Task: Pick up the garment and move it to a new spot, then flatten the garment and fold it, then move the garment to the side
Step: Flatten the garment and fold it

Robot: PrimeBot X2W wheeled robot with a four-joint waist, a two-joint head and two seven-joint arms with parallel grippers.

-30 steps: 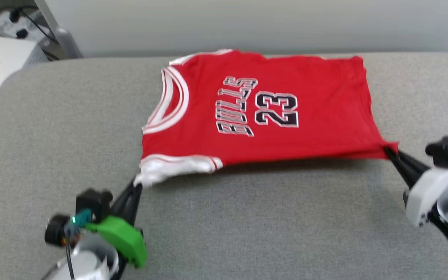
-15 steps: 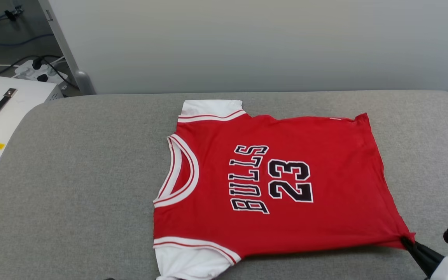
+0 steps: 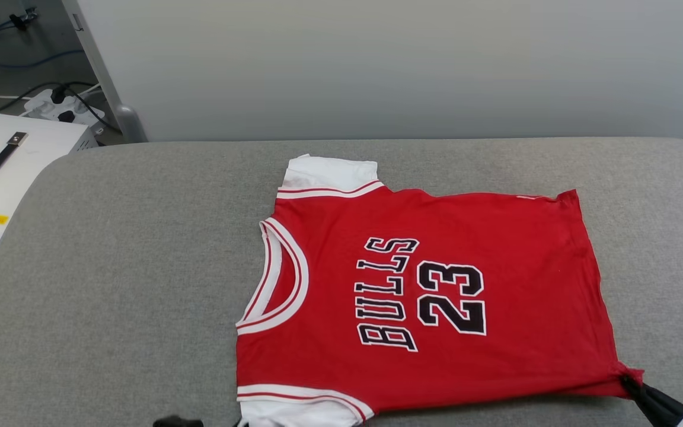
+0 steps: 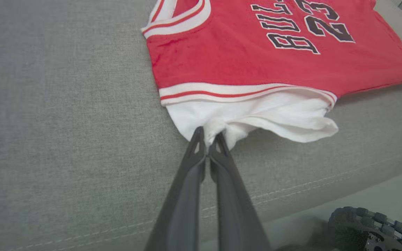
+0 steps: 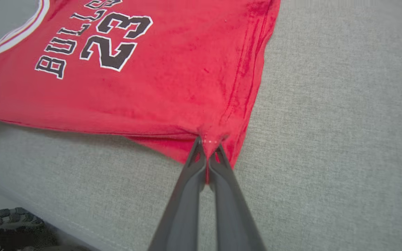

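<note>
- Nearest me, my left gripper (image 4: 209, 137) is pinched on the white near sleeve (image 4: 274, 118) of the jersey (image 3: 436, 284), fingertips biting the cloth's edge close to the front of the grey padded table (image 3: 140, 267).
- At the lower right, my right gripper (image 5: 208, 143) is clamped on the jersey's near hem corner (image 5: 234, 146), red cloth bunched between its tips.
- Between the two grips, the jersey's near side runs taut and looks slightly raised, with a shadow beneath it. The rest lies flat and front up, collar to my left and hem to my right, lettering and "23" readable.
- Farther back, the far sleeve (image 3: 329, 175) rests flat, short of the table's far edge.
- Beyond stand a pale wall (image 3: 377, 65) and, off to the left, a white box (image 3: 15, 160).
- My reading: the move to a new spot looks done and the flattening nearly so. Letting go, folding and shifting the jersey aside remain.
</note>
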